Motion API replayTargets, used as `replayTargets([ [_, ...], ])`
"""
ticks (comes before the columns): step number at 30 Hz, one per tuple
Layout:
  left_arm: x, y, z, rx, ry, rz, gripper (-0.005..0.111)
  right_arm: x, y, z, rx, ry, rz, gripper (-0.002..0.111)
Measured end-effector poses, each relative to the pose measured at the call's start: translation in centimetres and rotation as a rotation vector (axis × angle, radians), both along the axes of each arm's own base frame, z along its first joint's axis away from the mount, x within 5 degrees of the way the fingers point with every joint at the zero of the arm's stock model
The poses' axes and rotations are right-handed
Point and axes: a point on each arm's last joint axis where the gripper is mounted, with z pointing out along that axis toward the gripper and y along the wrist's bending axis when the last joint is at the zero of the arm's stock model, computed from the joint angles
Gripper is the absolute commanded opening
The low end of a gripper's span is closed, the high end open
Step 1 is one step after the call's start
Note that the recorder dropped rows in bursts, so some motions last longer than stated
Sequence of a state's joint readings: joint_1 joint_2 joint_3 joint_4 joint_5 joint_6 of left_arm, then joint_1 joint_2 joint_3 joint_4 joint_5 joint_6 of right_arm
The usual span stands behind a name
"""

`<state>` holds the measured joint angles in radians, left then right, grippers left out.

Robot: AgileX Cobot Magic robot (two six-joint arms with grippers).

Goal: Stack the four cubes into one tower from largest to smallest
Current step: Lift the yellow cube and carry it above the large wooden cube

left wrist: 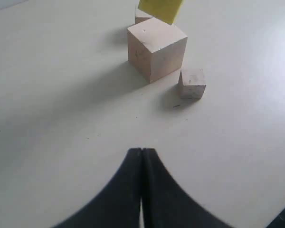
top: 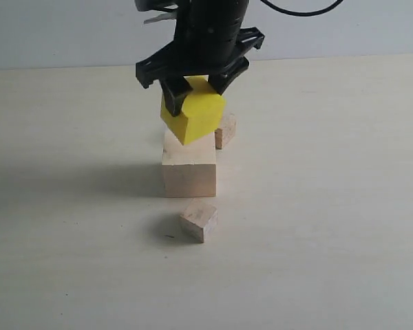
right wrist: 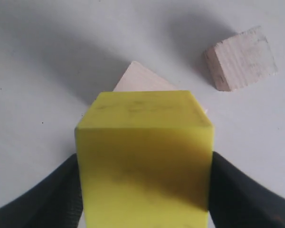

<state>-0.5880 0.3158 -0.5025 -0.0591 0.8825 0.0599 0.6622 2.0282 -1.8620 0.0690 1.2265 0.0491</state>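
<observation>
Second step: right gripper (top: 194, 96), clamped on the tilted yellow cube (top: 193, 113) upper center, must level and seat it on the large cube (top: 189, 170); left gripper (left wrist: 141, 161) closed, empty.

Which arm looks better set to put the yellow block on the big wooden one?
Right. The right gripper holds the yellow cube, tilted, just above the large wooden cube. The left gripper is shut, empty and farther off.
</observation>
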Motion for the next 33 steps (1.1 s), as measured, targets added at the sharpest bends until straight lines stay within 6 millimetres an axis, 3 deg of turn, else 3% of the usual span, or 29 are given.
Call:
replayTargets([
  [5,0.0,0.0,-0.2,-0.001,0.005,0.002,0.0,1.0,-0.3,1.5,-0.099,-0.157,0.235,0.0],
  [13,0.2,-0.1,-0.4,-0.006,-0.003,0.004,0.0,3.5,-2.7,-0.2,-0.136,-0.13,0.243,0.0],
  [20,0.2,-0.1,-0.3,-0.013,-0.01,0.005,0.0,3.0,-1.8,-0.4,-0.026,-0.078,0.301,0.0],
  [27,0.2,-0.1,-0.2,-0.016,-0.015,0.005,0.0,2.1,-0.9,0.1,0.031,-0.002,-0.153,0.0],
  [33,0.2,-0.1,-0.2,-0.016,-0.015,0.005,0.0,0.2,1.5,0.3,-0.003,-0.038,-0.264,0.0],
])
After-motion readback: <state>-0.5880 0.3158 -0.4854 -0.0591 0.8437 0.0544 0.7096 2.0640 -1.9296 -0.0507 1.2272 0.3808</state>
